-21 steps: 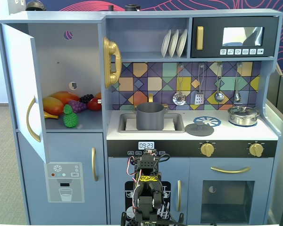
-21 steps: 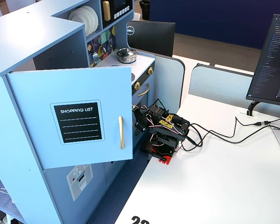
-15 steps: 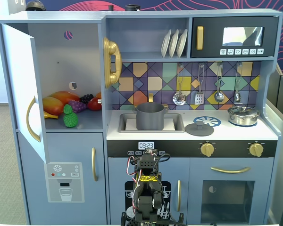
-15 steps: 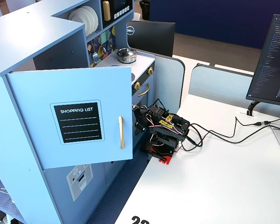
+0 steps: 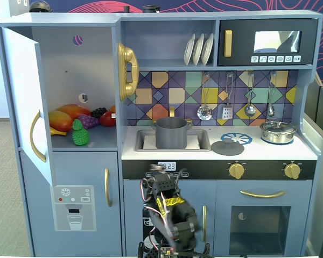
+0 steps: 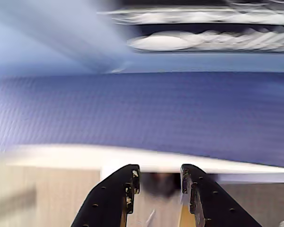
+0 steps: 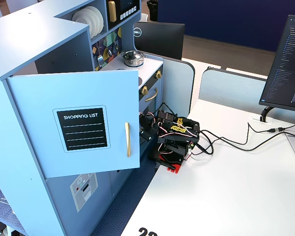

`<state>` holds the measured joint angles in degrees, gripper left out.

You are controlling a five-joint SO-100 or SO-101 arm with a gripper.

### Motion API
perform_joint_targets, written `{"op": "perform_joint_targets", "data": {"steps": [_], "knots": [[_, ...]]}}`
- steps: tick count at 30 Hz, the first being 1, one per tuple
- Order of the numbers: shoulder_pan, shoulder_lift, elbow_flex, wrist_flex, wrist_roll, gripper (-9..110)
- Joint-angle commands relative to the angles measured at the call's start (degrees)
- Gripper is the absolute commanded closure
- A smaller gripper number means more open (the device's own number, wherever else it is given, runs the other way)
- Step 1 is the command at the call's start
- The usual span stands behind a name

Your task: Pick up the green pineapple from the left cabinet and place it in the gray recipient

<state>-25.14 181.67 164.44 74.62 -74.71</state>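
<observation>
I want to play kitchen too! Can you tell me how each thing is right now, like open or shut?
left cabinet: door swung open
green pineapple: upright on the cabinet shelf, untouched
gray recipient: in the sink, lid off
gray lid: flat on the counter
silver pot: lid on
microwave: shut
claw: open, holding nothing

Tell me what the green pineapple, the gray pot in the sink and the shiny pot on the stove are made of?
Pineapple: probably plastic, with its even bright green color and bumpy molded skin. Gray pot: matte, without glints, so it could be painted wood or dull plastic; the picture can't settle it. Shiny pot: looks like polished metal, because it has mirror-like bright reflections.
</observation>
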Motion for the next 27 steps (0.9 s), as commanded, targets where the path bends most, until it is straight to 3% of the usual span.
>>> {"op": "perform_joint_targets", "data": {"steps": [1, 4, 9, 20, 27], "knots": [[-13.97, -2.81, -12.66, -10.63, -1.85, 102], [-21.45, -3.87, -17.49, -24.79, -11.60, 102], [-29.36, -7.65, -25.84, -36.04, -16.52, 102], [-22.59, -12.66, -23.91, -55.90, -12.48, 66], [-22.76, -19.34, -23.03, -67.24, -16.61, 60]]}}
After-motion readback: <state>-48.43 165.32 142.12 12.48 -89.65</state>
